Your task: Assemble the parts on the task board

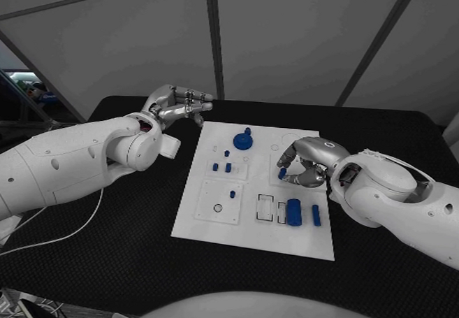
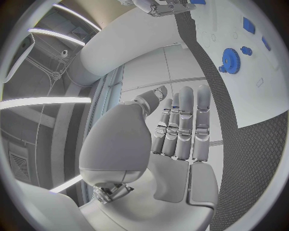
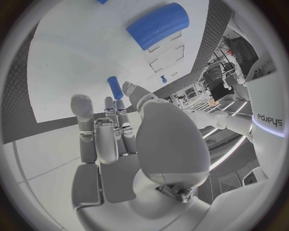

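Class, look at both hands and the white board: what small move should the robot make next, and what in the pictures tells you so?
Probably the right hand should close its fingers on the small blue peg just beyond them. That hand hovers over the task board with fingers curled near the peg, apparently not yet holding it. The left hand is off the board's far corner, holding nothing.
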`<state>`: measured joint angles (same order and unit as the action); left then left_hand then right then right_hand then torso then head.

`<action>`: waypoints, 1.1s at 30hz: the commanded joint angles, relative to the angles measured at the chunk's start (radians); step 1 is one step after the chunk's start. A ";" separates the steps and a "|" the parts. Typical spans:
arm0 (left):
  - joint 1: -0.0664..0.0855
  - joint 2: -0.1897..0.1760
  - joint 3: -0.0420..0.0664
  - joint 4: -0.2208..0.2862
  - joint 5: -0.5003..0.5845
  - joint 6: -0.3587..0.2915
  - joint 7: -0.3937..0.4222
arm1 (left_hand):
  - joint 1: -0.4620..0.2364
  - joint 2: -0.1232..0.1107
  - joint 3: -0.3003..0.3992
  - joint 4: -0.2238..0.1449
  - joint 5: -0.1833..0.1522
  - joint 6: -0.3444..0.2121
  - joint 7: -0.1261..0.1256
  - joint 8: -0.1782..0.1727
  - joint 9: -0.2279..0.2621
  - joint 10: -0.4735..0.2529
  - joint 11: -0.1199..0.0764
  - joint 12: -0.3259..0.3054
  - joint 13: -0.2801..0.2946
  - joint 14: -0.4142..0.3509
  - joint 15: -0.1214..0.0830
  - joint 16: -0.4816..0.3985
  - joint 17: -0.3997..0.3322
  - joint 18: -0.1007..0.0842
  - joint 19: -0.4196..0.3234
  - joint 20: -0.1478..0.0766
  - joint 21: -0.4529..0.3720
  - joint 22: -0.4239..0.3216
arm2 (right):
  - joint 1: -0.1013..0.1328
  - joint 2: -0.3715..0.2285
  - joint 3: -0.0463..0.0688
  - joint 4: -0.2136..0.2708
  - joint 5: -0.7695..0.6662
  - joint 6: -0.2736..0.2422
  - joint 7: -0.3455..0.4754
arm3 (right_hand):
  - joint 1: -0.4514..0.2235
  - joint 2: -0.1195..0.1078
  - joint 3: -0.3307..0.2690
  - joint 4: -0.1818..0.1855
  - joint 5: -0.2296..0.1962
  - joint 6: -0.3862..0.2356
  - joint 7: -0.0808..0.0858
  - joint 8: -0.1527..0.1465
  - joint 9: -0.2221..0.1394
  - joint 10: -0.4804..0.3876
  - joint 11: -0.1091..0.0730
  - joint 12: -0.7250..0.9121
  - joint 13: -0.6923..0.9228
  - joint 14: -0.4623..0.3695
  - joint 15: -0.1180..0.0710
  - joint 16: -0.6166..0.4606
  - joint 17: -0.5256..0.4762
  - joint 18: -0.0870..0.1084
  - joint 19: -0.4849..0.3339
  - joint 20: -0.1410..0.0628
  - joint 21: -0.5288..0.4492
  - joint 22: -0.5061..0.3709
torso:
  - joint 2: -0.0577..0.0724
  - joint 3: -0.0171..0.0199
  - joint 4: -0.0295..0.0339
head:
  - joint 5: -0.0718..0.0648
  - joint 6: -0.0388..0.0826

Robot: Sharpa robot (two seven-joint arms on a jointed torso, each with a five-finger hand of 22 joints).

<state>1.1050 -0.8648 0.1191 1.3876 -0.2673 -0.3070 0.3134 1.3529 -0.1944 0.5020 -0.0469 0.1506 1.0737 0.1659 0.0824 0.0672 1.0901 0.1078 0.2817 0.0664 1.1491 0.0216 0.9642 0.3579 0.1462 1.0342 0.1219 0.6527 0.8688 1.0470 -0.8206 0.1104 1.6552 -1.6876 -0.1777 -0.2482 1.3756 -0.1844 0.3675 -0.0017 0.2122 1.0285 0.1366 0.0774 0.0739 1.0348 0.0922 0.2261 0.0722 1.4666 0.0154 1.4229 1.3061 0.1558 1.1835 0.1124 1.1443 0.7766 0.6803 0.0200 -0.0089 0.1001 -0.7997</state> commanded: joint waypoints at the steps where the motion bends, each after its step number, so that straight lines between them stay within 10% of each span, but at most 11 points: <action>1: 0.002 0.000 0.001 0.001 0.003 0.011 0.003 | 0.001 0.012 0.001 -0.005 0.002 0.001 0.009 -0.005 -0.001 -0.008 -0.001 -0.004 -0.001 -0.005 0.003 -0.003 -0.002 0.036 -0.009 0.001 -0.004 -0.001 | 0.002 0.005 0.001 -0.006 -0.005 0.029 -0.006 | 0.005 0.016 0.010 0.001 -0.001 0.017 0.003 0.007 0.003 0.016 -0.002 0.009 -0.001 0.050 -0.008 0.006 0.004 -0.010 0.012 0.000 0.009 0.007 | 0.000 -0.0003 -0.0001 | 0.002 -0.001; 21: 0.002 -0.001 0.001 0.002 0.003 0.009 0.002 | 0.000 0.014 0.001 -0.004 0.002 0.001 0.009 -0.005 -0.001 -0.008 -0.001 -0.004 -0.001 -0.005 0.003 -0.004 -0.002 0.036 -0.009 0.002 -0.005 -0.002 | 0.001 0.039 0.000 -0.041 -0.011 0.043 -0.017 | 0.040 0.071 0.058 -0.004 -0.033 0.115 -0.012 0.037 0.015 0.151 -0.036 0.035 0.008 0.059 -0.035 0.029 0.041 -0.021 0.045 -0.025 0.048 0.067 | -0.001 -0.0008 -0.0002 | 0.002 -0.010; 33: 0.002 -0.001 0.001 0.001 0.003 0.009 0.002 | 0.001 0.015 0.001 -0.004 0.002 0.001 0.009 -0.005 -0.001 -0.009 -0.001 -0.003 -0.001 -0.005 0.003 -0.004 -0.003 0.036 -0.009 0.002 -0.005 -0.002 | 0.001 0.019 0.001 0.006 -0.028 -0.055 -0.018 | 0.066 0.086 0.078 -0.026 -0.041 0.139 -0.010 0.040 0.018 0.179 -0.038 0.022 0.013 0.062 -0.038 0.036 0.051 -0.024 0.055 -0.030 0.063 0.089 | -0.002 -0.0002 -0.0015 | 0.003 -0.006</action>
<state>1.1050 -0.8662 0.1190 1.3879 -0.2672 -0.3057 0.3119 1.3540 -0.1850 0.5020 -0.0469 0.1506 1.0737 0.1659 0.0824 0.0672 1.0902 0.1078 0.2817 0.0664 1.1491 0.0217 0.9643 0.3566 0.2055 1.0305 0.1255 0.6527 0.8689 1.0459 -0.7992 0.1099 1.6469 -1.7030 -0.1742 -0.2673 1.4318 -0.1046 0.4411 -0.0258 0.1675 1.1610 0.1257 0.1150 0.0886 1.1959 0.0643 0.2508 0.0840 1.4650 -0.0147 1.4547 1.3078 0.1394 1.2298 0.0802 1.2030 0.8637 0.6786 0.0204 -0.0104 0.1040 -0.8072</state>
